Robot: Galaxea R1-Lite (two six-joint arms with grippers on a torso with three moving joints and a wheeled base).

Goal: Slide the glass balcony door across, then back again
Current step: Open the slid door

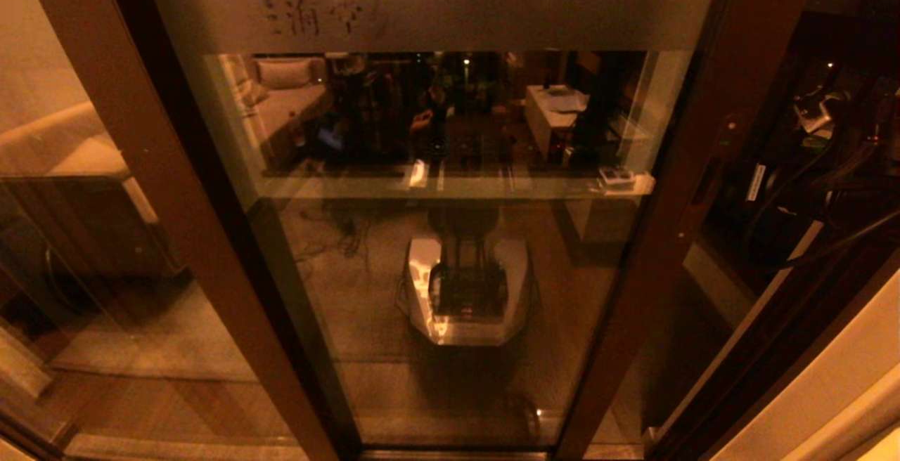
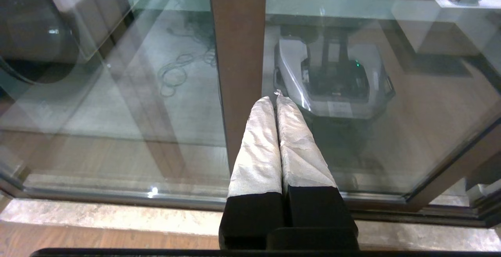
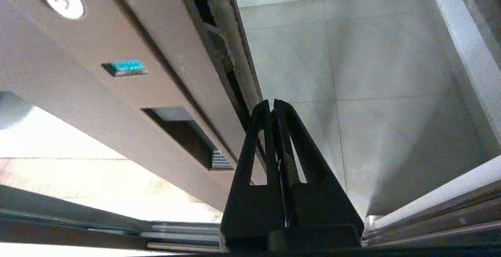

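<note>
The glass balcony door (image 1: 450, 201) fills the head view's centre. The right gripper (image 3: 273, 104), closed and empty, is set against its frame edge beside the recessed handle (image 3: 188, 135), presumably to push; the left gripper (image 2: 274, 100) is closed, idle.

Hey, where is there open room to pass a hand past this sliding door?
The gap beside the glass balcony door, between its handle-side frame edge and the pale wall, is open over bare floor tiles. The right hand, shut, sits at that edge. Toward the floor tracks it narrows.
</note>
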